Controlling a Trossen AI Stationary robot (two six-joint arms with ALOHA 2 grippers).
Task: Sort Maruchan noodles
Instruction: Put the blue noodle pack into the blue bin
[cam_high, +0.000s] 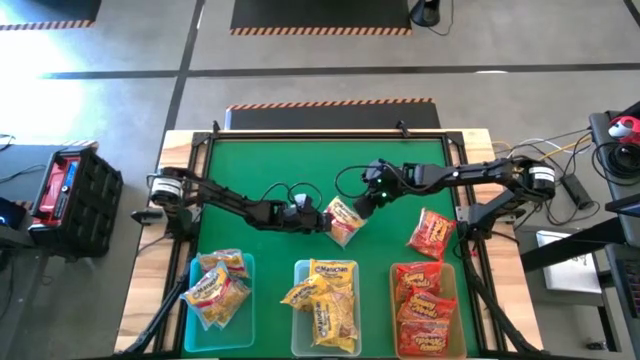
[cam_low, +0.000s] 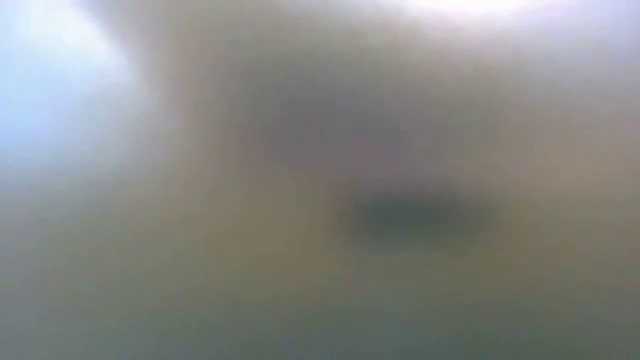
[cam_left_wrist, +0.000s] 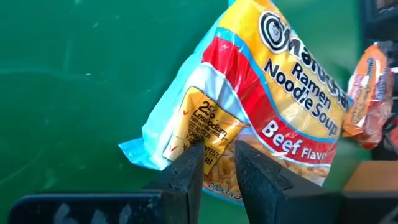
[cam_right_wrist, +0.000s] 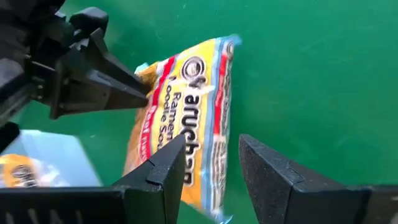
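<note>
A yellow-and-red Maruchan beef packet (cam_high: 345, 222) sits mid-table between both grippers. My left gripper (cam_high: 318, 218) reaches it from the left and is shut on it (cam_left_wrist: 217, 149). My right gripper (cam_high: 362, 205) comes from the right and is open. In the right wrist view its fingers (cam_right_wrist: 211, 140) stand on either side of the packet's other end (cam_right_wrist: 199, 162). A red packet (cam_high: 432, 232) lies flat on the green mat to the right. The low view shows only blur. My left gripper pinches the beef packet between its two fingers (cam_left_wrist: 189, 168) at one long edge, by the "25% less sodium" patch (cam_left_wrist: 208, 140). It comes from the table's left. The packet stands tilted beyond the fingers. My right gripper straddles the packet; I cannot tell whether it touches.
Three translucent bins line the near edge: the left one (cam_high: 194, 300) holds orange-yellow packets, the middle one (cam_high: 298, 320) yellow packets, the right one (cam_high: 395, 320) red packets. Bare green mat (cam_high: 300, 165) stretches behind the arms. Wooden table rims run along both sides.
</note>
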